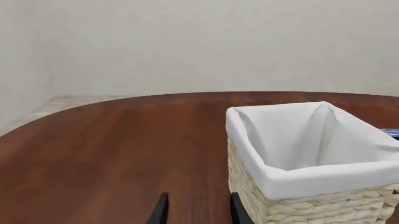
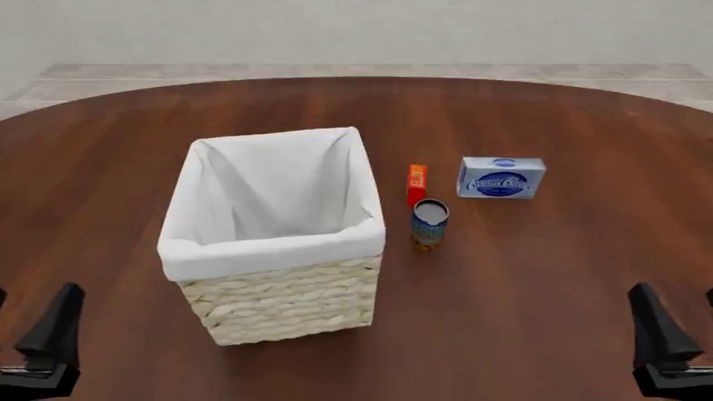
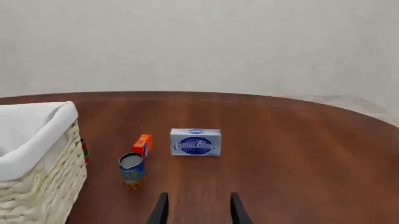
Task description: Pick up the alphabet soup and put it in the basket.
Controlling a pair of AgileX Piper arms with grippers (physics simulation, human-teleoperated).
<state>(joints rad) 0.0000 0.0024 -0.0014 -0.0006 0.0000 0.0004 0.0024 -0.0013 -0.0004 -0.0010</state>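
The alphabet soup (image 2: 429,224) is a small upright can with a blue and orange label and a grey top, standing just right of the basket (image 2: 284,301). The right wrist view shows the alphabet soup (image 3: 132,171) ahead of the fingers and slightly toward the basket (image 3: 46,172). The pale wicker basket, lined with white cloth, holds nothing I can see. In the left wrist view the basket (image 1: 324,205) is close and hides the can. My left gripper (image 2: 22,334) (image 1: 199,212) and right gripper (image 2: 682,330) (image 3: 198,210) are open at the near table edge, far from the can.
A small red-orange box (image 2: 417,184) (image 3: 142,145) stands right behind the can. A blue-and-white cream cheese box (image 2: 502,177) (image 3: 195,142) lies farther right. The round brown table (image 2: 557,292) has bare wood between my right gripper and the can.
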